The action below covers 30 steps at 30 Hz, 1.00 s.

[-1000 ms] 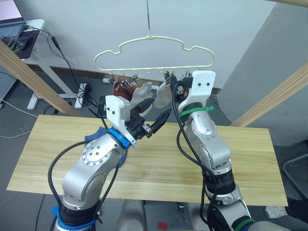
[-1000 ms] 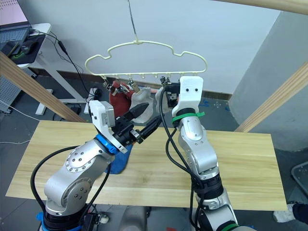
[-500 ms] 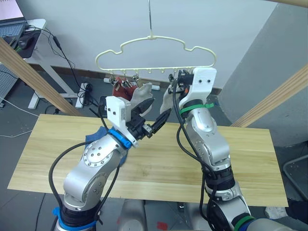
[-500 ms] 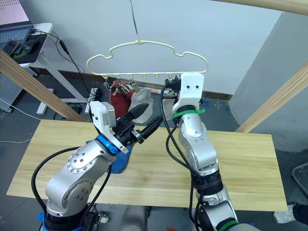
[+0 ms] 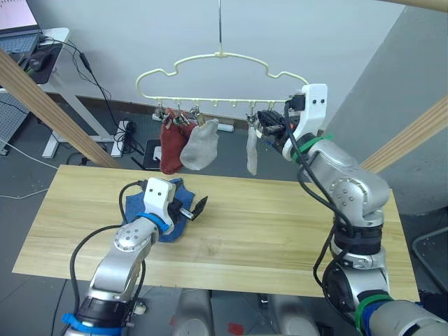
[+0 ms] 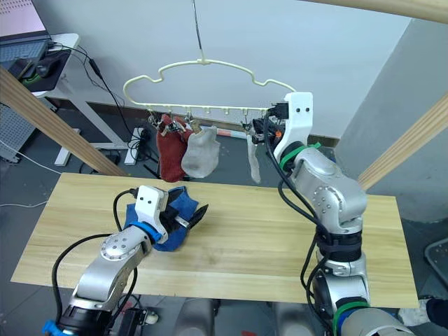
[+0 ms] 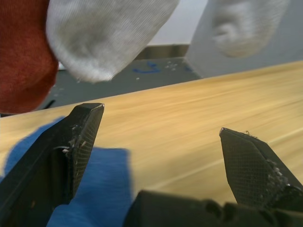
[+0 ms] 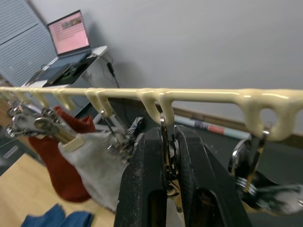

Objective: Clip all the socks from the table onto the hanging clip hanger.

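- Left eye view: a pale yellow wavy wire clip hanger (image 5: 222, 78) carries a rust red knit sock (image 5: 169, 145) and two light grey knit socks (image 5: 201, 145); blue knit socks (image 5: 162, 210) lie on the light wooden plank table (image 5: 280, 224) at 9 o'clock.
- Left wrist view: the left gripper (image 7: 161, 142) gapes wide, empty, over the blue fabric.
- Right wrist view: the right gripper (image 8: 166, 156) is pinched tight on a small metal clip (image 8: 164, 142).

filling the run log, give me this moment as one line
left gripper: open, over blue socks on table | right gripper: shut on clip | hanger: red sock, two grey socks
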Each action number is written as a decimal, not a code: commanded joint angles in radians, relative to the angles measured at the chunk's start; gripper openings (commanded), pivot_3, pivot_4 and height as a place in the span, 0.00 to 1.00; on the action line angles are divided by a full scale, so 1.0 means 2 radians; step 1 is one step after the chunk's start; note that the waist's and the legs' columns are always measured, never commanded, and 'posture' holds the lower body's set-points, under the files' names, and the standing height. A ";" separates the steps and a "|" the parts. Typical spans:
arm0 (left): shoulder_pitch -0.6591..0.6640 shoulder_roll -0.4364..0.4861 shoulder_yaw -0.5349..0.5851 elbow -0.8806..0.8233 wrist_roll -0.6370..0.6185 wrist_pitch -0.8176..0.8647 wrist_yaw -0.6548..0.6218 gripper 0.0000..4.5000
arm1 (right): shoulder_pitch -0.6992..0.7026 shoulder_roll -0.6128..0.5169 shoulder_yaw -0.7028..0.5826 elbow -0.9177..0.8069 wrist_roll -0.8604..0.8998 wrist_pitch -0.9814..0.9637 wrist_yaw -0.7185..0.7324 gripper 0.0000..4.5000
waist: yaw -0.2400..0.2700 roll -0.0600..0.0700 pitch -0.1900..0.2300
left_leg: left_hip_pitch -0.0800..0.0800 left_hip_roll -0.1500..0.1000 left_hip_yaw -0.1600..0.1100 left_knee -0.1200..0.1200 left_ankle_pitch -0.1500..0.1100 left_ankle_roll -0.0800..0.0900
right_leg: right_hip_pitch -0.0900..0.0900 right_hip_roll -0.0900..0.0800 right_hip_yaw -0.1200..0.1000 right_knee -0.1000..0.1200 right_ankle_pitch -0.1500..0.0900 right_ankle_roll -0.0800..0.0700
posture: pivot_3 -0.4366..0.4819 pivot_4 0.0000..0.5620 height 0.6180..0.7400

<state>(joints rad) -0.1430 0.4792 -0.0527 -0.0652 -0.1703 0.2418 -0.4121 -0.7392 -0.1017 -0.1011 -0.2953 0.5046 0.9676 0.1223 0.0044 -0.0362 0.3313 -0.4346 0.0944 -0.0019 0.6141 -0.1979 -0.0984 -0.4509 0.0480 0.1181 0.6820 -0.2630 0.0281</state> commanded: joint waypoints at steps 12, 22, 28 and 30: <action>-0.047 -0.022 0.025 0.168 0.037 -0.011 0.000 1.00 | -0.004 -0.001 -0.026 -0.056 0.033 0.055 -0.024 0.01 | -0.005 0.000 -0.002 | 0.000 0.000 0.000 0.000 0.000 0.000 | 0.000 0.000 0.000 0.000 0.000 0.000 | 0.49 0.52 1.00; -0.029 -0.030 0.044 0.144 0.014 0.032 -0.025 0.38 | -0.020 -0.026 -0.035 -0.020 0.030 0.046 -0.007 0.01 | -0.007 0.000 -0.002 | 0.000 0.000 0.000 0.000 0.000 0.000 | 0.000 0.000 0.000 0.001 0.001 0.001 | 0.48 0.57 1.00; -0.008 -0.057 0.039 0.075 -0.014 0.034 -0.044 0.01 | -0.043 -0.031 -0.079 0.010 0.068 0.083 -0.005 0.01 | -0.006 0.000 -0.002 | 0.000 0.000 0.000 0.001 0.000 0.000 | 0.000 0.000 0.000 0.000 0.001 0.001 | 0.48 0.59 1.00; -0.004 -0.074 0.026 0.032 -0.029 0.037 -0.056 0.01 | -0.057 -0.029 -0.108 0.025 0.090 0.111 -0.014 0.01 | -0.004 0.000 -0.002 | 0.000 0.000 0.000 0.001 0.000 0.000 | 0.000 0.000 0.000 0.000 0.001 0.001 | 0.48 0.60 1.00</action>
<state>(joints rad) -0.1539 0.3418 0.0193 0.0953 -0.1949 0.3181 -0.4998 -0.8371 -0.1534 -0.2601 -0.2468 0.6451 1.1499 0.1074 -0.0033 -0.0367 0.3267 -0.4347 0.0943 -0.0013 0.6160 -0.1978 -0.0981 -0.4500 0.0478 0.1187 0.6825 -0.2616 0.0296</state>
